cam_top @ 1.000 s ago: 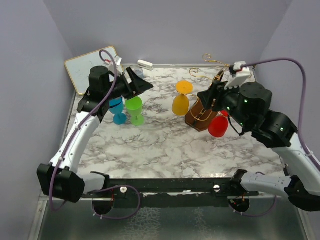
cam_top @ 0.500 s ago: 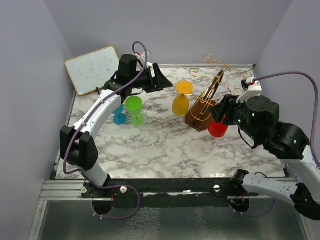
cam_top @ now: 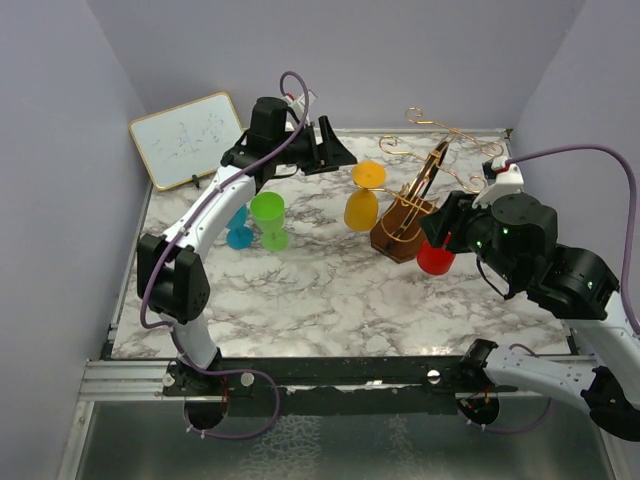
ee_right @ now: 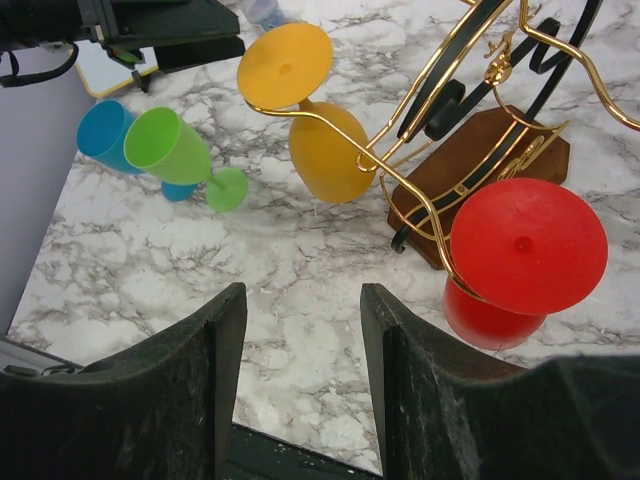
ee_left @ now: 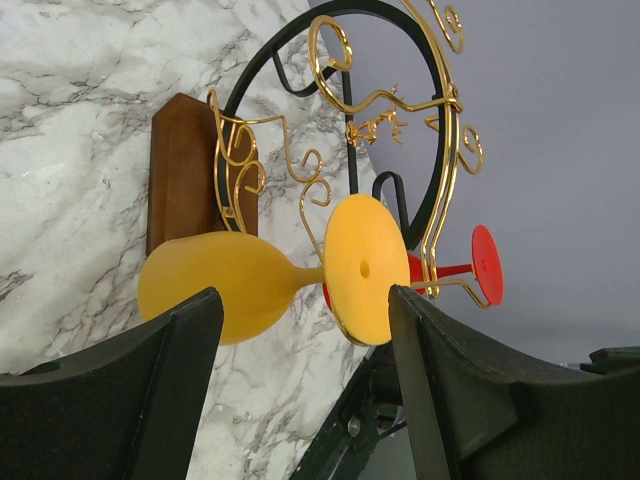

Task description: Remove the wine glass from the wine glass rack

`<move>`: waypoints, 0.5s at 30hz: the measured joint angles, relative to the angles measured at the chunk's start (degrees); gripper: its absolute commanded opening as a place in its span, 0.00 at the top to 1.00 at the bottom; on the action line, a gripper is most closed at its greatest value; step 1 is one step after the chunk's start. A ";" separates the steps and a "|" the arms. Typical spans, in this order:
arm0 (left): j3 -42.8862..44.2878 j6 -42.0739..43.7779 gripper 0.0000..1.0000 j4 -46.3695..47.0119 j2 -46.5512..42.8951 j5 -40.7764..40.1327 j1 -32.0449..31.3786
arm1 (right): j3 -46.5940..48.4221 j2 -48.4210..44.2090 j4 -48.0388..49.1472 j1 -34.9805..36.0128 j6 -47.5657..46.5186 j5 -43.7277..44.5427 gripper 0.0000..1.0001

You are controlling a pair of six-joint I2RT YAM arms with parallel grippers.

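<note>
The wine glass rack, gold wire on a brown wooden base (cam_top: pixel 398 236), stands right of centre. An orange glass (cam_top: pixel 362 206) hangs upside down from its left arm, and a red glass (cam_top: pixel 436 256) hangs from its near right arm. My left gripper (cam_top: pixel 336 153) is open and empty just left of the orange glass's foot. In the left wrist view the orange foot (ee_left: pixel 365 270) lies ahead between the fingers (ee_left: pixel 150 400), not touching them. My right gripper (cam_top: pixel 440 222) is open and empty, above and close to the red glass (ee_right: pixel 525 245). The rack base also shows in the right wrist view (ee_right: pixel 480 150).
A green glass (cam_top: pixel 268 216) and a blue glass (cam_top: pixel 237 226) stand upright at the left of the marble table. A small whiteboard (cam_top: pixel 185 138) leans at the back left. Walls close in the left, back and right sides.
My left arm has swung right, from over the blue and green glasses to beside the orange glass. My right arm moved a little lower by the rack, then held still.
</note>
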 measured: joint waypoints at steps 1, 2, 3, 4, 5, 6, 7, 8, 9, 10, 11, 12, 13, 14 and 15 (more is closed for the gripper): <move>0.74 0.07 0.31 -0.20 0.83 0.04 -0.24 | -0.11 0.17 0.15 0.00 0.00 0.02 0.51; 1.42 0.15 0.31 -0.44 1.62 0.09 -0.50 | -0.20 0.24 0.22 0.00 -0.02 0.00 0.51; 2.32 0.26 0.32 -0.72 2.54 0.11 -0.79 | -0.31 0.26 0.24 0.00 -0.02 0.00 0.51; 3.08 0.42 0.32 -0.98 3.28 0.11 -1.05 | -0.42 0.26 0.26 0.00 -0.02 0.00 0.51; 3.54 0.52 0.32 -1.18 3.87 0.11 -1.31 | -0.48 0.24 0.26 0.00 -0.02 0.00 0.51; 3.96 0.63 0.32 -1.49 4.35 0.11 -1.51 | -0.52 0.20 0.33 0.00 -0.02 0.00 0.51; 4.09 0.72 0.33 -1.68 4.70 0.11 -1.73 | -0.55 0.15 0.33 0.00 -0.04 0.00 0.51; 4.13 0.83 0.34 -1.99 4.90 0.11 -1.81 | -0.57 0.11 0.46 0.00 -0.04 0.00 0.51; 4.13 0.85 0.34 -2.23 5.01 0.11 -2.03 | -0.59 0.09 0.52 0.00 -0.04 0.00 0.51; 4.15 0.90 0.37 -2.47 5.09 0.11 -2.16 | -0.63 0.07 0.61 0.00 -0.04 0.00 0.51; 4.15 0.94 0.39 -2.64 5.14 0.11 -2.27 | -0.66 0.04 0.66 0.00 -0.04 0.00 0.51; 4.31 1.07 0.41 -2.93 5.22 0.11 -2.38 | -0.74 0.00 0.70 0.00 -0.07 -0.02 0.51; 4.50 1.11 0.43 -3.10 5.31 0.09 -2.45 | -0.83 -0.04 0.70 0.00 -0.07 -0.02 0.51; 4.90 1.27 0.44 -3.32 5.46 0.09 -2.60 | -0.92 -0.11 0.70 0.00 -0.07 -0.02 0.51; 5.07 1.36 0.47 -3.32 5.53 0.09 -2.78 | -0.96 -0.17 0.68 0.00 -0.07 -0.02 0.51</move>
